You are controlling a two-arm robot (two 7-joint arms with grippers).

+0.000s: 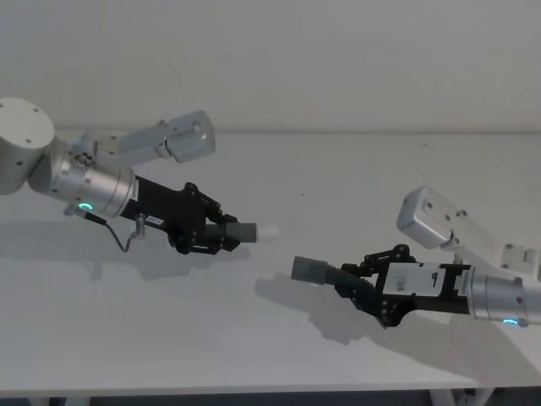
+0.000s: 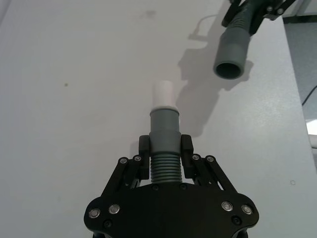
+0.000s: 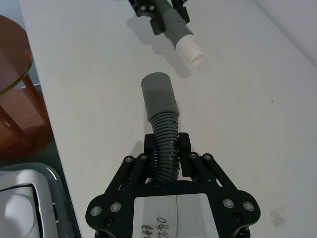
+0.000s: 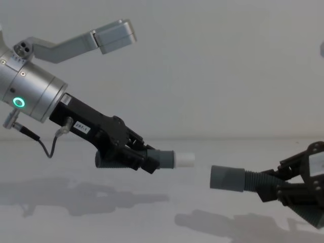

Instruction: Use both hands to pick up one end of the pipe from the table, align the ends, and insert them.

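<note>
Matt white table [image 1: 338, 169]. Two matt grey plastic pipe pieces [image 2: 164, 144] [image 3: 161, 109] with ribbed middles and smooth cuffs, one with a smooth white tip [image 2: 163, 95]. Black plastic grippers [image 2: 165, 148] [image 3: 167, 151] on brushed silver metal arms [image 4: 30, 96].

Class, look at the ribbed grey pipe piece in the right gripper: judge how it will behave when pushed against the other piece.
The right gripper pinches the pipe piece on its ribbed middle, so it will probably flex rather than stay stiff. Its smooth cuff juts out unsupported and may droop or deflect. It looks light, likely hollow plastic.
</note>
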